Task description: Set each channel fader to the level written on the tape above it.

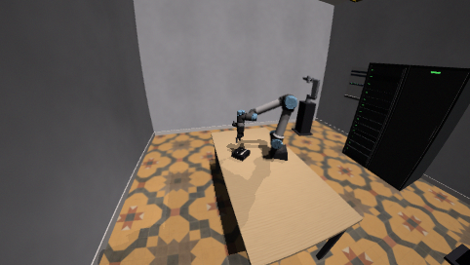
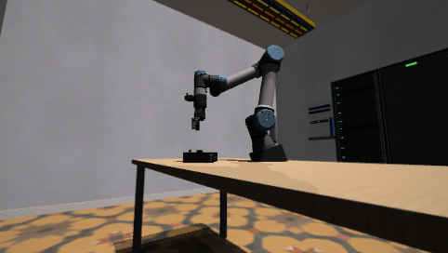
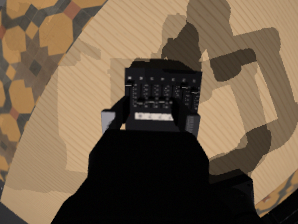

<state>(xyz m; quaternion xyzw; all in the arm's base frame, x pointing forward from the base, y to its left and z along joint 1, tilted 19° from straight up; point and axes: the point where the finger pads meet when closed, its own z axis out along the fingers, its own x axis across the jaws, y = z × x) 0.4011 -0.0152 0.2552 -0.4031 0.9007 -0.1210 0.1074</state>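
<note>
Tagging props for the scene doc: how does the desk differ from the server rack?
The desk is small and low; the rack is tall, far bigger. The desk sits on the table below the open gripper; the rack stands on the floor by the right wall. The desk's top carries a row of faders and a pale strip; the rack's front shows columns of green lights. Both are black and boxy.

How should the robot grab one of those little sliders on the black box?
Probably from straight above: the lighting desk sits flat on the table, so its small fader caps point up. The open gripper hangs above it and could pinch one cap by its two sides, fingers across its travel.
</note>
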